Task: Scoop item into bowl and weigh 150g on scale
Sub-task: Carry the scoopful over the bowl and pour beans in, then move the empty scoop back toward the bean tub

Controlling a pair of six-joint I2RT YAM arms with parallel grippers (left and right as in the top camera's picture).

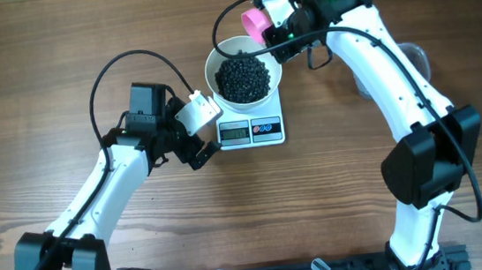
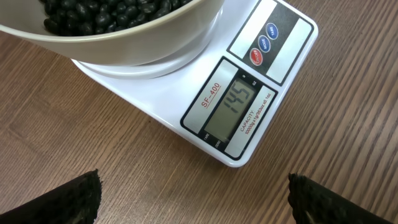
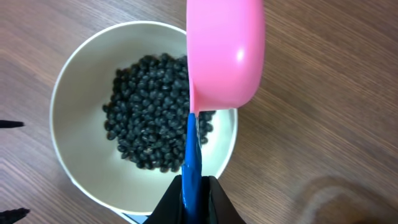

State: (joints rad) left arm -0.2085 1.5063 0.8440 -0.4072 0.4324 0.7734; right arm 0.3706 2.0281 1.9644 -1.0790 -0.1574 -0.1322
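- The beans (image 1: 244, 79) lay heaped in the bowl (image 1: 216, 59) on the scale (image 1: 252, 131), which hid most of its platform.
- The display (image 2: 231, 103) read 145.
- The right claw (image 3: 194, 193) was clamped on the scoop (image 3: 225, 53) by its handle (image 3: 193, 143) over the bowl; the scoop's inside was hidden.
- The left claw (image 2: 196, 196) stood wide apart and empty, its tips cut off.

A white bowl (image 1: 214, 67) of black beans (image 1: 243, 78) sits on the scale (image 1: 251, 131). Just beyond the scale, the right gripper (image 1: 277, 27) clasps a pink scoop (image 1: 255, 22); left of the scale, the left gripper (image 1: 204, 131) gapes.
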